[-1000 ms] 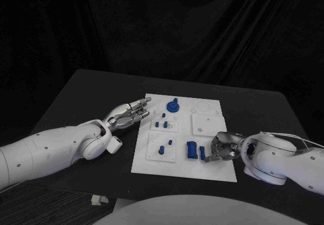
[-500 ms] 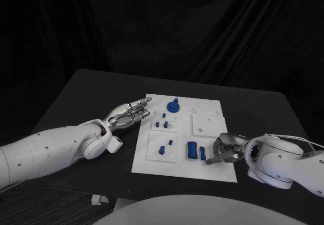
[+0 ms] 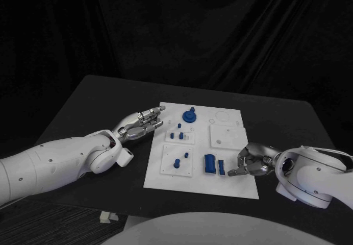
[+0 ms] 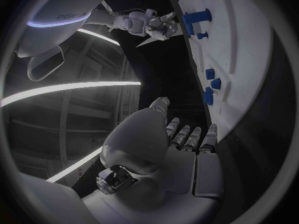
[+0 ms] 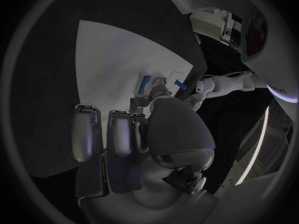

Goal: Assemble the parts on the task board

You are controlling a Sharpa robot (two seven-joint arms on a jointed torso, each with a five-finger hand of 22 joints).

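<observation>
Blue parts (image 3: 214, 164) lie upright-long on the board (image 3: 198, 184), just left of the right hand (image 3: 249, 162), fingers curled, empty. Left hand (image 3: 140, 125), fingers loosely apart, rests off the board's far-left edge.

Small blue parts (image 3: 177, 136) too small to tell shapes, right hand (image 3: 249, 162) fingers' contact unclear

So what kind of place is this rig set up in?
Most likely a lab or demo test cell, not a home. A black table holds a white task board with small blue parts, dark drapes hang behind it, and the left wrist view shows long strip lights overhead.
</observation>
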